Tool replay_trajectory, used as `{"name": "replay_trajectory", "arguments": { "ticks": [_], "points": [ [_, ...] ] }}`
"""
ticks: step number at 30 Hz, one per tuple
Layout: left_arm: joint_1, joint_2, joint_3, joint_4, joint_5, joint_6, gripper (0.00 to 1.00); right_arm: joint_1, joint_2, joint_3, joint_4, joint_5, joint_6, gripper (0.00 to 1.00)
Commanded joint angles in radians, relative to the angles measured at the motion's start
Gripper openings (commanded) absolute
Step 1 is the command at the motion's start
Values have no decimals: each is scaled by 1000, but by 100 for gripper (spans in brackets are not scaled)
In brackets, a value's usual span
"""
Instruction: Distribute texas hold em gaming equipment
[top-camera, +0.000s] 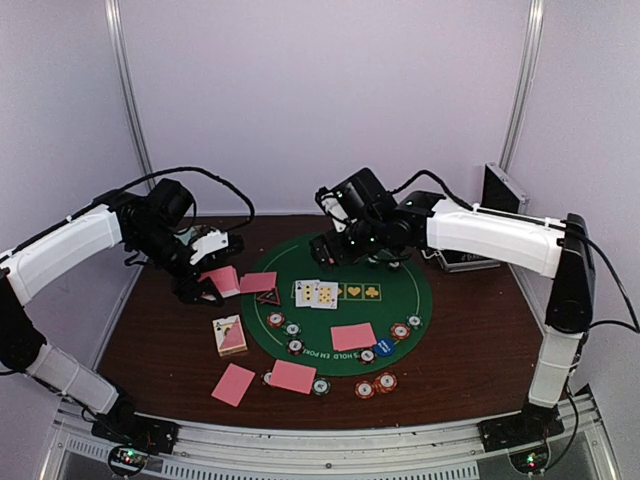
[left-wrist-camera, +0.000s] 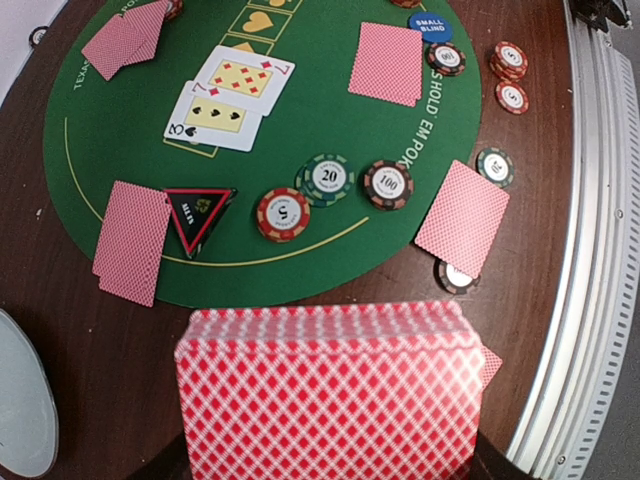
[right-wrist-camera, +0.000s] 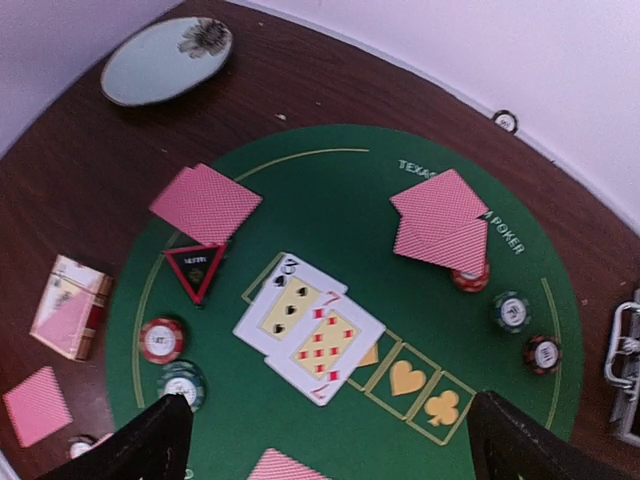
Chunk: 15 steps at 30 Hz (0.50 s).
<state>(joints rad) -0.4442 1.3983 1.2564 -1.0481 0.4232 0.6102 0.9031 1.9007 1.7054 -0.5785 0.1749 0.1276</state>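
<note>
My left gripper (top-camera: 207, 277) is shut on a deck of pink-backed cards (left-wrist-camera: 325, 390), held above the table left of the green mat (top-camera: 405, 290). My right gripper (right-wrist-camera: 335, 450) is open and empty above the mat's middle. Under it lie two face-up cards (right-wrist-camera: 310, 325). The black-red triangle marker (left-wrist-camera: 200, 215) lies next to a face-down pink card (left-wrist-camera: 133, 240). Red (left-wrist-camera: 282, 213), green (left-wrist-camera: 325, 180) and dark (left-wrist-camera: 388, 184) chips sit in a row. The blue disc (left-wrist-camera: 428, 25) is by another pink card (left-wrist-camera: 388, 62). I see no orange disc.
A card box (top-camera: 230, 335) lies left of the mat. The pale blue plate (right-wrist-camera: 165, 62) is at the far left. The aluminium case (top-camera: 490, 215) stands at the far right. More chips (top-camera: 375, 385) and pink cards (top-camera: 293, 376) lie near the front edge.
</note>
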Motion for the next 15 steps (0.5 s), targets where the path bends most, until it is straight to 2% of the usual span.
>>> {"name": "replay_trajectory", "arguments": {
  "ticks": [1, 5, 8, 15],
  "points": [
    [1, 4, 26, 28, 27, -9, 0, -5, -101, -65, 126, -343, 309, 100],
    [1, 10, 29, 32, 30, -12, 0, -7, -49, -8, 106, -548, 498, 99],
    [1, 14, 29, 41, 30, -15, 0, -4, -2, -5, 178, -690, 635, 99],
    [-1, 18, 35, 45, 37, -17, 0, 16, 58, 21, 252, -786, 738, 100]
  ]
}}
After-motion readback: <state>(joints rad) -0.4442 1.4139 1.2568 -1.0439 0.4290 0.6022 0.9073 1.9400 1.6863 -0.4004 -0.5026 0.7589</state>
